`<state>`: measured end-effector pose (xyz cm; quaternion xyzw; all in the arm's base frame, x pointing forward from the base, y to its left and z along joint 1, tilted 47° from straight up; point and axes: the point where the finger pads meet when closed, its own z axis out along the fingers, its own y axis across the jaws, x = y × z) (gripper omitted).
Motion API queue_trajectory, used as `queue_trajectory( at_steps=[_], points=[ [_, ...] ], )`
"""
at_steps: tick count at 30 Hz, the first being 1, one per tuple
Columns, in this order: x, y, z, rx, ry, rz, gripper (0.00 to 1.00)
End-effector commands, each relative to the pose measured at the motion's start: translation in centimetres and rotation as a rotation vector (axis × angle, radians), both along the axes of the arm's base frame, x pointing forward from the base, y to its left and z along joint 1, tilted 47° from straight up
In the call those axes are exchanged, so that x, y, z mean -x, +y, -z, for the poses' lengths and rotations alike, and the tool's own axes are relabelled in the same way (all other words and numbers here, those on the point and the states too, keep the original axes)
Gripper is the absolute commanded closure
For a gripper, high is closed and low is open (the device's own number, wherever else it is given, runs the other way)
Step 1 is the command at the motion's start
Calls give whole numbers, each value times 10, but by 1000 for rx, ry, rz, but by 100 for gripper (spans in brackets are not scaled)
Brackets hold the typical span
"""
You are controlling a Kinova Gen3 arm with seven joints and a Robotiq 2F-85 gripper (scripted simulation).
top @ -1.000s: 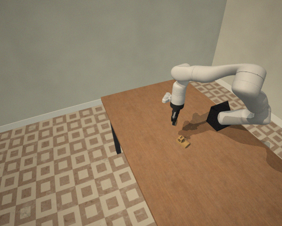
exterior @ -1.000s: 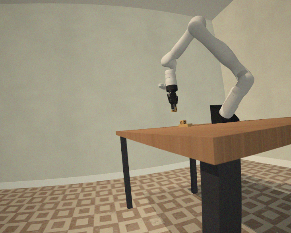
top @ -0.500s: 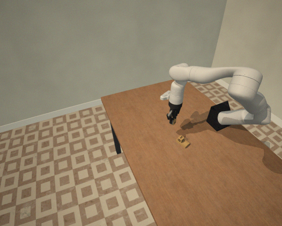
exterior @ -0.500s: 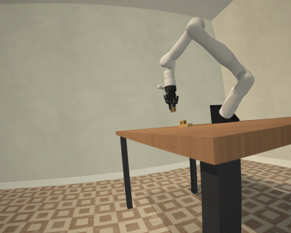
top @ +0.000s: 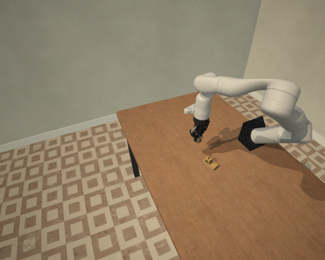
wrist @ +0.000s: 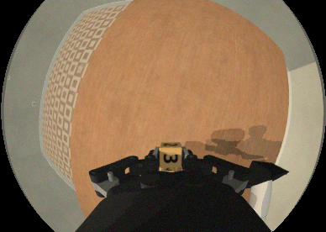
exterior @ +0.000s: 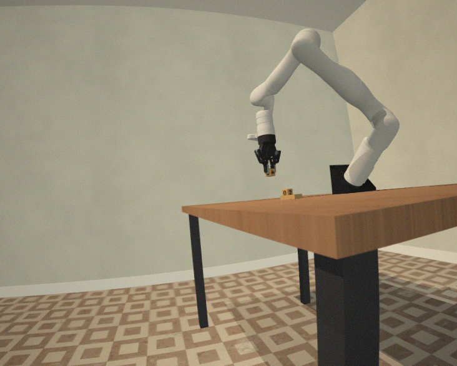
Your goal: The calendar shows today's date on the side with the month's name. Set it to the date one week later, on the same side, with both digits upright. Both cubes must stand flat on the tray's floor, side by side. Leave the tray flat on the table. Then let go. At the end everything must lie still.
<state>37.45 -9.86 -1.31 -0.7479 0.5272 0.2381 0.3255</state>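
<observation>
In the wrist view alone, we read a 3 on the cube [top: 200, 139] [exterior: 270, 172] [wrist: 170, 157] clamped in our gripper [top: 197, 139] [exterior: 270, 171] [wrist: 170, 153], above the surface [top: 162, 134] [exterior: 260, 212] [wrist: 181, 79]. The exterior view shows 0 and 2 on the other cube [top: 208, 159] [exterior: 287, 192], in the tray [top: 214, 167] [exterior: 291, 197] right of and below the gripper.

Right, from up here I see bare wood all round the tray [top: 214, 167] [exterior: 296, 197], and open air between it and my raised gripper [top: 196, 136] [exterior: 269, 170] [wrist: 170, 153]. In the top view, the seated cube [top: 208, 160] [exterior: 287, 192] blocks the tray's far left part; the near right part lies open. The black mount [top: 245, 130] [exterior: 338, 177] stands well right, apart from that gap.
</observation>
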Motion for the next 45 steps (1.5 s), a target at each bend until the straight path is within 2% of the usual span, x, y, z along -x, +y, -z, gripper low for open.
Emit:
queue_trajectory(
  at_steps=[1,32,38,45],
  points=[
    [0,-1,0,2,7,6,74],
    [-1,0,2,4,22,20,74],
    [-1,10,11,4,22,20,74],
    [-1,33,33,4,22,20,74]
  ],
)
